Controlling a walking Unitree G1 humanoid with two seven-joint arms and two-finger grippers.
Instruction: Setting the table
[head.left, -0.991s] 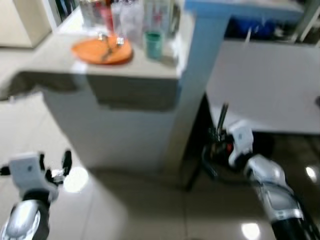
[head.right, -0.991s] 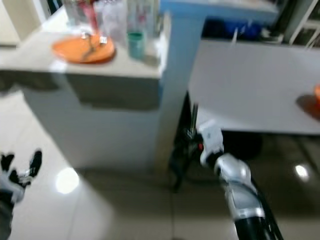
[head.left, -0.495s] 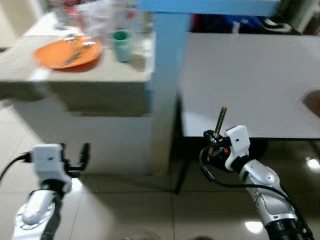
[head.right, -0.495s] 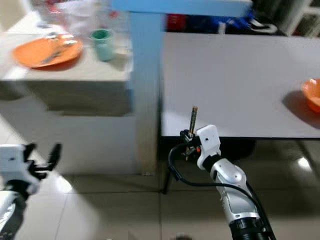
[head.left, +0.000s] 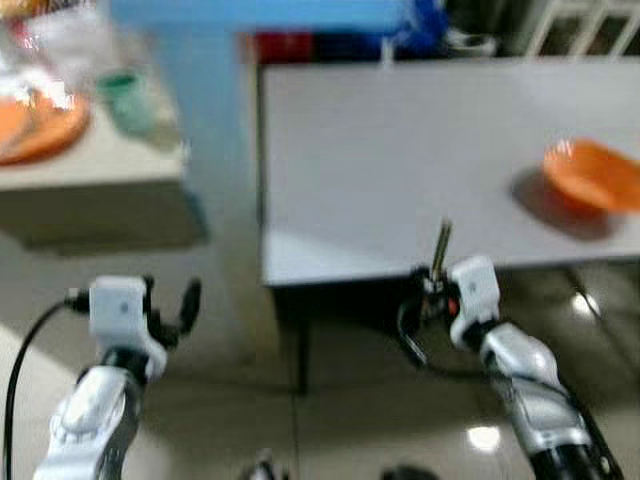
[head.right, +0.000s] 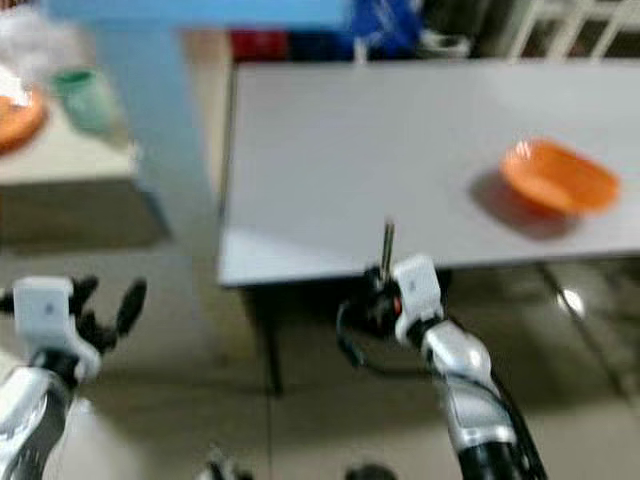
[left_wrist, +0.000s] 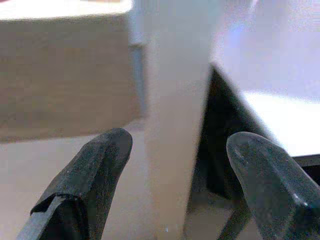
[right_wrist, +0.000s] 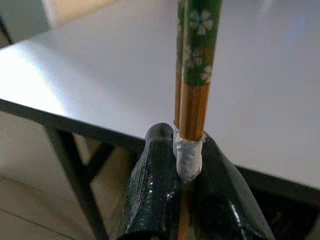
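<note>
- Right gripper (right_wrist: 182, 165) pinched the chopsticks (right_wrist: 192, 65) upright before the white table (head.left: 400, 160); lift over its edge, place near the orange bowl (head.left: 590, 188).
- Left gripper (left_wrist: 175, 185) hung wide open.

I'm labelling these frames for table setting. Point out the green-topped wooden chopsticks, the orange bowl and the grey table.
green-topped wooden chopsticks (right_wrist: 192, 102): right wrist view, on the bare wooden shaft.
orange bowl (head.right: 556, 178): right eye view, on its inside.
grey table (head.left: 390, 150): left eye view, on the bare top.

Grey table (head.left: 380, 170) just ahead of right gripper (head.left: 432, 290) carries an orange bowl (head.left: 590, 187) (far right), counter (head.left: 80, 170) beyond left gripper (head.left: 170, 305) holds green cup (head.left: 122, 98), orange plate (head.left: 35, 125).
</note>
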